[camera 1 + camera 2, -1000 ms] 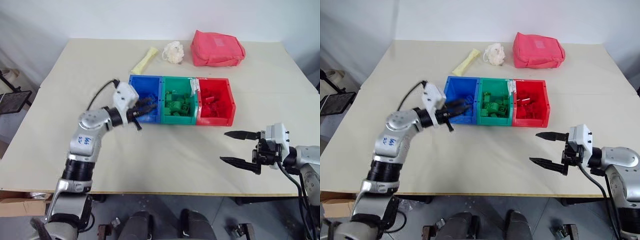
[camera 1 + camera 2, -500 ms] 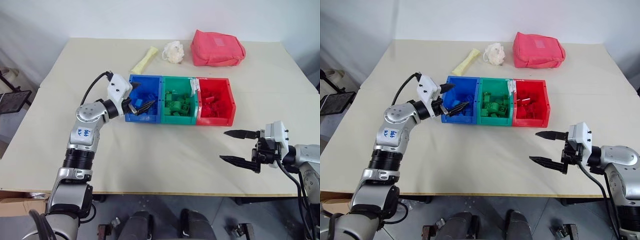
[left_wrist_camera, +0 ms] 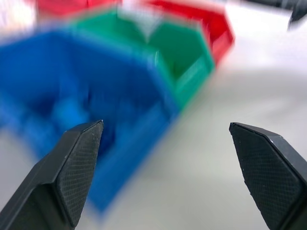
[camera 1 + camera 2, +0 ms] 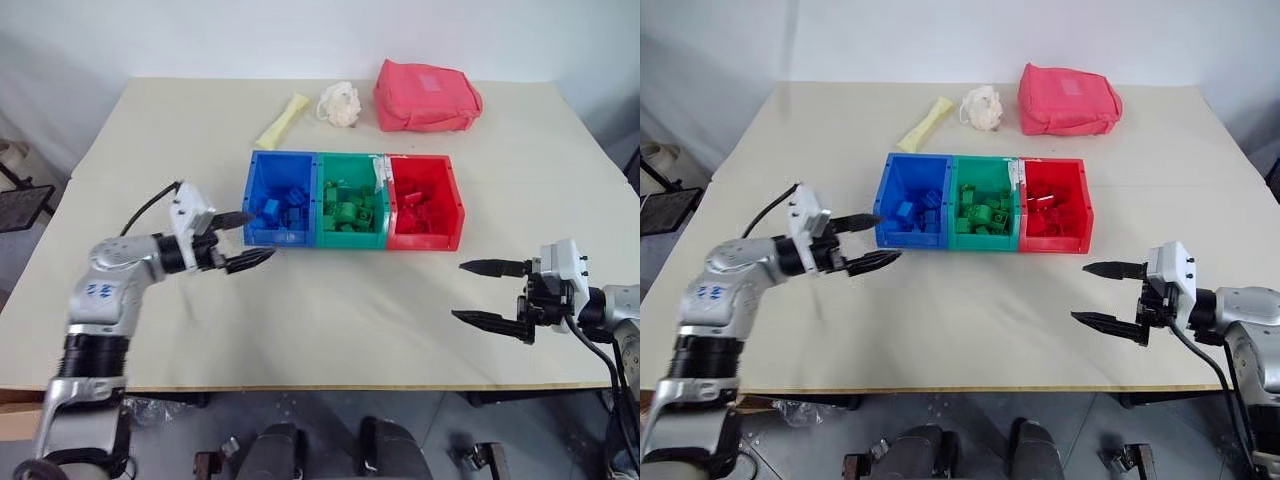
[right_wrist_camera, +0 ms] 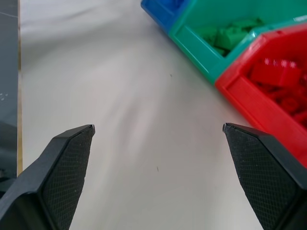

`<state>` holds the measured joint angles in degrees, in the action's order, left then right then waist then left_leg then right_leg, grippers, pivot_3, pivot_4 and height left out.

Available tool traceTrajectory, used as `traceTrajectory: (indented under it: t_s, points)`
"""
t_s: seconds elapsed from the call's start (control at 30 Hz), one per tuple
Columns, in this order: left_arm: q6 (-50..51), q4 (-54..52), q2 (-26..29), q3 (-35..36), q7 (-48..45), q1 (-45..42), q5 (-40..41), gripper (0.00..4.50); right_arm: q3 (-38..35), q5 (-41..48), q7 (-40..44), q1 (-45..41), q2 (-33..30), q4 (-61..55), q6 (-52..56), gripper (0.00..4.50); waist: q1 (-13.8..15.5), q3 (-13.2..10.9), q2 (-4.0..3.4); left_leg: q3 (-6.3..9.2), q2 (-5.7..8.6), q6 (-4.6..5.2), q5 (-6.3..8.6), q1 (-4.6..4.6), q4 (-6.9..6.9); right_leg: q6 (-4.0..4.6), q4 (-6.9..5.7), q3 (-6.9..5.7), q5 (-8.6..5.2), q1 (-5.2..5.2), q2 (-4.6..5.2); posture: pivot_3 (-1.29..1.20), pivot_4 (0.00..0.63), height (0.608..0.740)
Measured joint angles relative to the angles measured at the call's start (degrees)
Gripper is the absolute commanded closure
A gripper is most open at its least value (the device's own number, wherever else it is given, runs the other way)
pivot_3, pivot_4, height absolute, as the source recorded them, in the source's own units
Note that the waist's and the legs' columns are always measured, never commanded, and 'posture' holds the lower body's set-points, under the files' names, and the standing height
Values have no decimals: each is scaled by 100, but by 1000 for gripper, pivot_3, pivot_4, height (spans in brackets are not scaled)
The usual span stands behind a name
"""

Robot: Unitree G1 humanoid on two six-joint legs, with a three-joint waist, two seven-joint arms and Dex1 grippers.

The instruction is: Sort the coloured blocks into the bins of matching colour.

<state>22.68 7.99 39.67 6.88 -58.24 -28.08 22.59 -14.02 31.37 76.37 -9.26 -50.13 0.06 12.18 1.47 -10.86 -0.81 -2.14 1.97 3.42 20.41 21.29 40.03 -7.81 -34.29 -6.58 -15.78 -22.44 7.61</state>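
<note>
The three joined bins sit mid-table: blue bin (image 4: 295, 238), green bin (image 4: 350, 240) and red bin (image 4: 425, 241). Blue blocks (image 4: 283, 205) lie in the blue bin, and green blocks (image 4: 347, 212) lie in the green one. Red pieces fill the red bin. My left gripper (image 4: 262, 234) hovers open and empty just off the blue bin's near left corner, pointing at it. In the left wrist view its fingers (image 3: 79, 165) stand wide apart before the blurred blue bin (image 3: 129, 143). My right gripper (image 4: 458, 290) is open and empty over bare table, near the front right, below the red bin.
A pink-red fabric pouch (image 4: 425, 97), a white fluffy ball (image 4: 340, 103) and a pale yellow strip (image 4: 282, 120) lie at the back of the table. The table's front edge (image 4: 320, 385) runs well short of both grippers.
The left gripper, shut over the blue bin a second ago, opened there and drew back left and down, off the bin. The right arm stayed put.
</note>
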Motion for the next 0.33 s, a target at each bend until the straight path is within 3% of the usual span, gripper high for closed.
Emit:
traceTrajectory:
  t_s: [0.33]
  points:
    - [-551,476,203,418,-315,368,26,24,0,-111,25,-28,-7,257,-106,0,3,0,0,2,1,-1,0,1,0,0,3,3,0,0,4,0,150,740]
